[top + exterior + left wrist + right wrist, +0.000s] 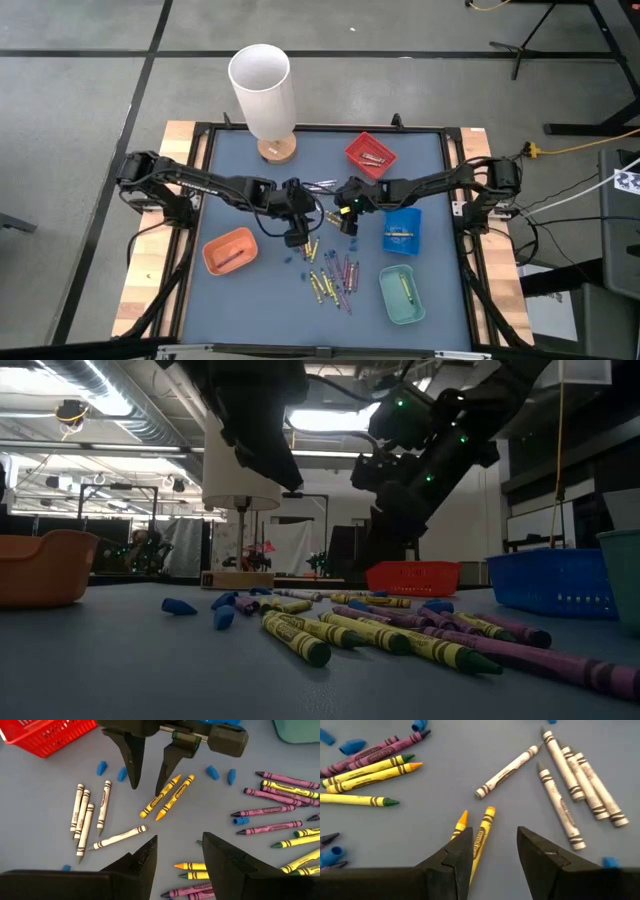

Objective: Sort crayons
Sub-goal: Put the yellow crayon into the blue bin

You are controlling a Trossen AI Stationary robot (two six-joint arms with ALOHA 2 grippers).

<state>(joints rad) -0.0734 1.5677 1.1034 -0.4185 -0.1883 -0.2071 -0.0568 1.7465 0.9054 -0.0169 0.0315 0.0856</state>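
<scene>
Crayons (479, 837) | I am hovering my right tool (492, 852), fingers apart, over the gold-orange pair to pick one | left tool (177, 857) waiting apart nearby

The crayons (335, 275) lie scattered at the middle of the table (240, 170), between four small trays (230, 251). The left tool (297, 236) and right tool (347, 221) hang over the crayons' far edge. A lamp (263, 90) stands behind.

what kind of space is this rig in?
Looks like a robotics lab or workshop. Exposed ceiling ducts and strip lights in the low view, bare concrete floor with a stand's legs and a yellow cable around the table.
</scene>
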